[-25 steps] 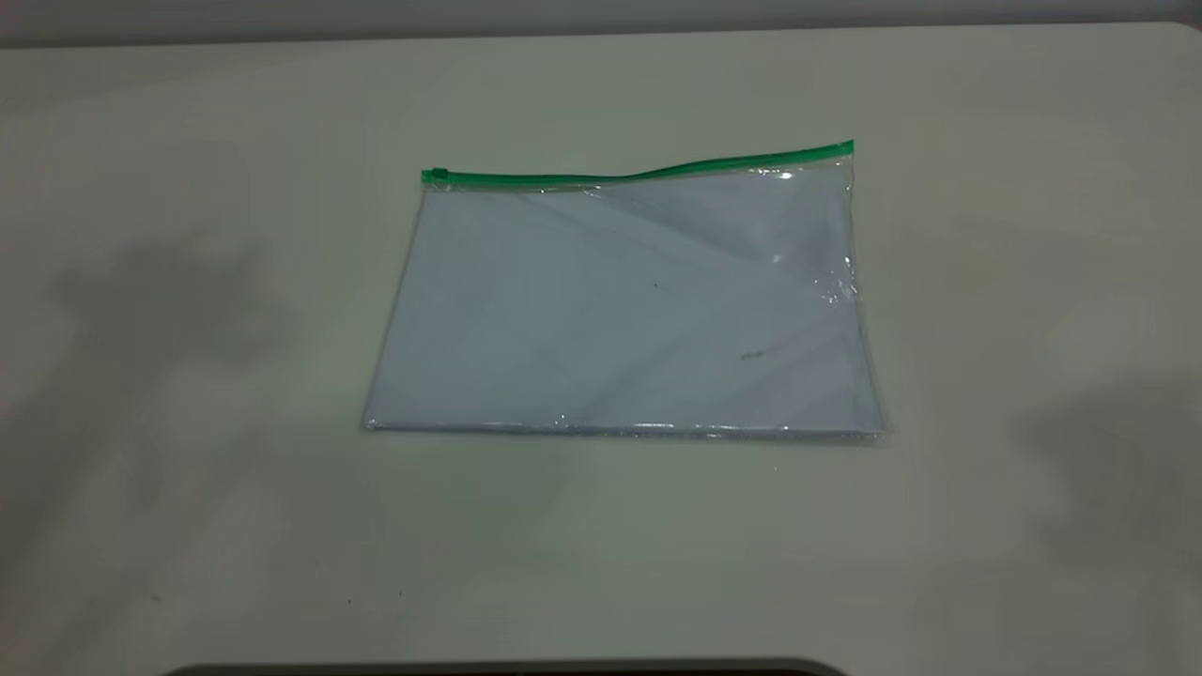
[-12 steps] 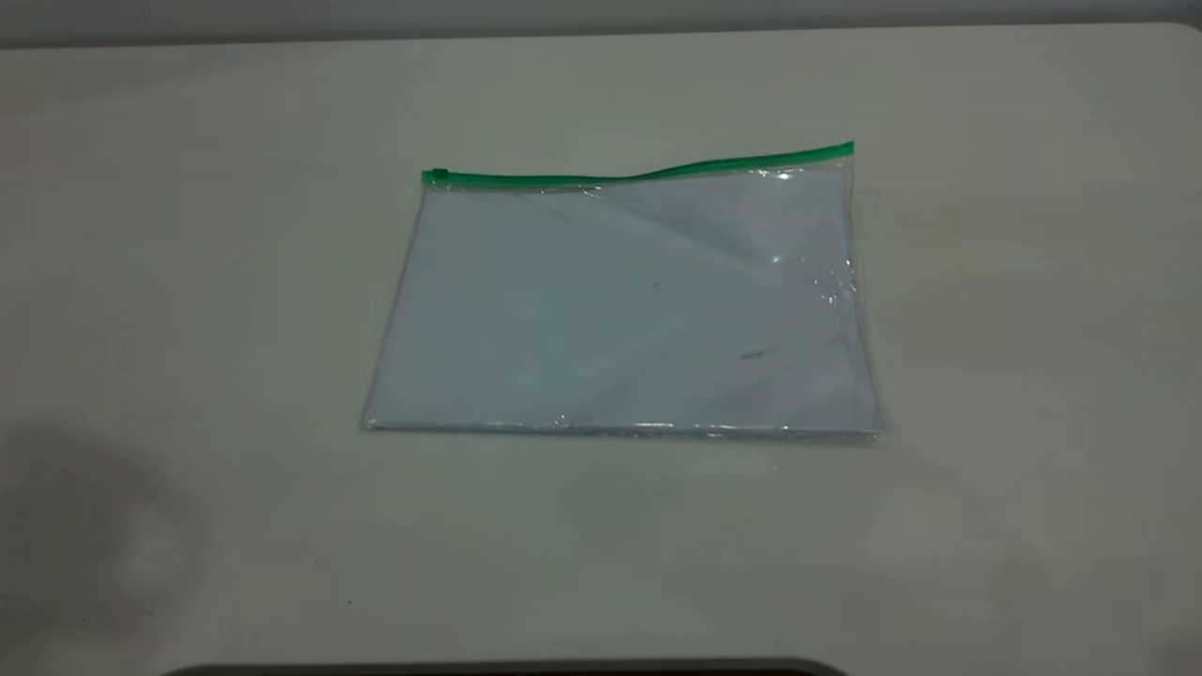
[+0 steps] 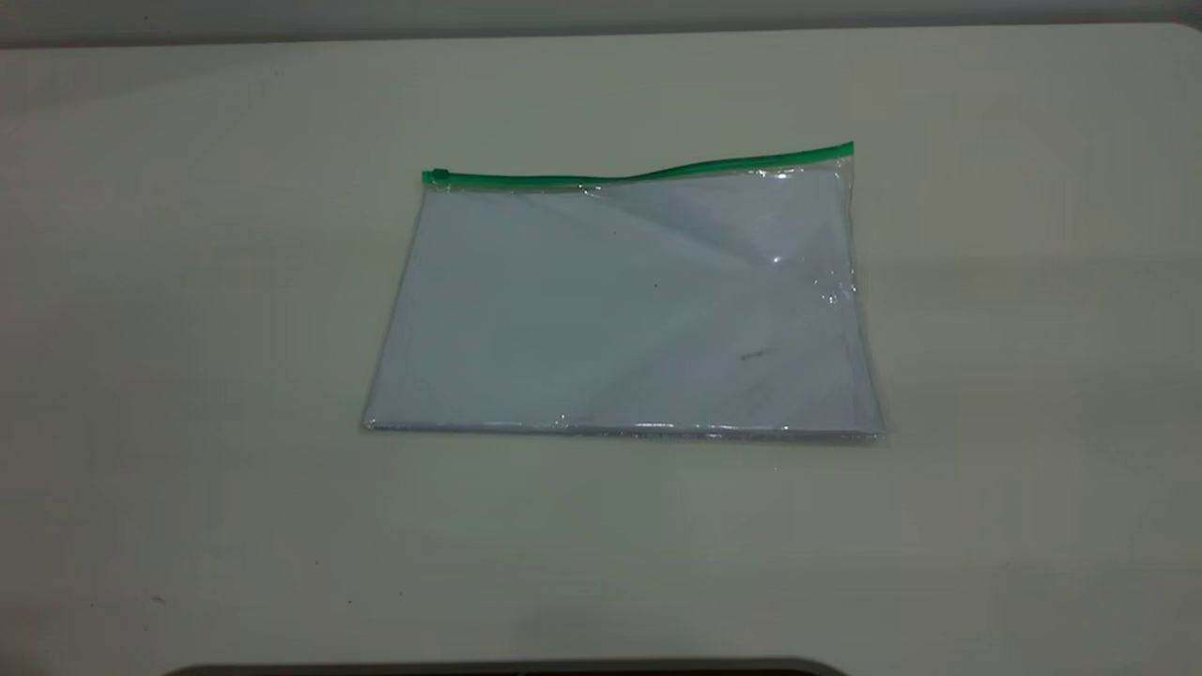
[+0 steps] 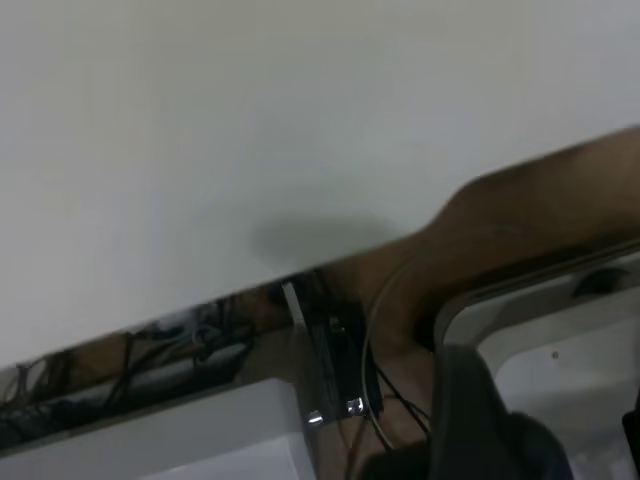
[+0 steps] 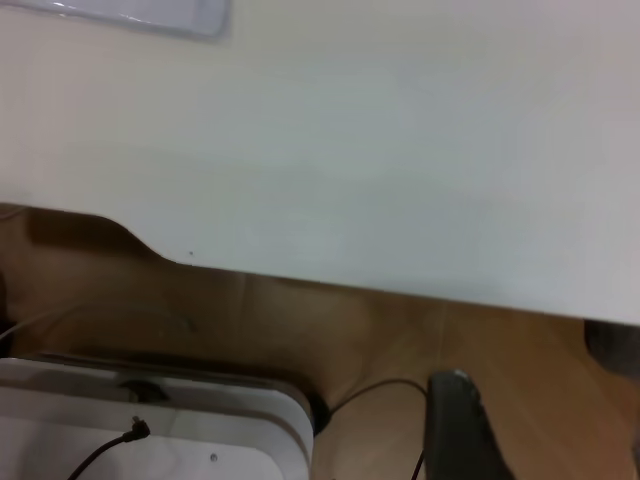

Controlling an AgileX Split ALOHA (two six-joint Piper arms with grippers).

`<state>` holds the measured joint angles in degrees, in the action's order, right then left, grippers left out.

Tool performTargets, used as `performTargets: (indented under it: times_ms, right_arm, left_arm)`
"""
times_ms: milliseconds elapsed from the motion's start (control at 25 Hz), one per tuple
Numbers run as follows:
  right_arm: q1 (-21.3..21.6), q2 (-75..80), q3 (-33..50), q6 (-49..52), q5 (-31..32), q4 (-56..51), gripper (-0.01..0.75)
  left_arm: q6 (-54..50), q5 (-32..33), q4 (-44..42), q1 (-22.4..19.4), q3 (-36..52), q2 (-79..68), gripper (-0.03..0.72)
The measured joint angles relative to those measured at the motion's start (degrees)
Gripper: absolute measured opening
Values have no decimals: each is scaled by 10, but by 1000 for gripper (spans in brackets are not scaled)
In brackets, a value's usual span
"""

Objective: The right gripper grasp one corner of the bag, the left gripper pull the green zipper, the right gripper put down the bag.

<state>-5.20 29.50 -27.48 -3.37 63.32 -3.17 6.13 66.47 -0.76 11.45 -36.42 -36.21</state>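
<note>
The bag (image 3: 620, 310) lies flat in the middle of the white table (image 3: 188, 329), clear plastic with white paper inside. The green zipper (image 3: 648, 175) runs along its far edge, with the slider tab (image 3: 434, 176) at the left end. Neither arm shows in the exterior view. My left gripper (image 4: 548, 388) hangs off the table's edge over the floor, its fingers (image 4: 480, 420) apart and empty. My right gripper (image 5: 545, 405) is also past the table edge; only one finger (image 5: 458, 425) shows, holding nothing. A corner of the bag (image 5: 150, 12) shows far off in the right wrist view.
A dark curved rim (image 3: 507, 668) lies at the table's near edge. Below the table edge the wrist views show brown floor, white housings (image 4: 200, 430) (image 5: 150, 420) and loose cables (image 4: 375, 330).
The arm shadows that lay on the table at left and right have slid off toward the near edge and are gone. The bag has not moved.
</note>
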Motion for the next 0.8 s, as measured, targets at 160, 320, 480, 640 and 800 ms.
performTargets:
  times_ms: [160, 320, 480, 640, 800]
  right_arm:
    - [-1, -14, 0, 1, 0, -2, 453]
    - [-1, -19, 0, 1, 0, -5, 453]
    - [-1, -19, 0, 1, 0, -5, 453]
    - [-1, -19, 0, 1, 0, -6, 453]
    - [-1, -33, 0, 1, 0, -6, 453]
  left_arm:
    - [-22, 1, 3, 0, 48, 74, 454]
    - [-26, 1, 8, 0, 68, 150, 454]
    - [-26, 1, 8, 0, 68, 224, 454]
    - [-26, 1, 8, 0, 68, 289, 454]
    - [-26, 1, 8, 0, 68, 341, 454]
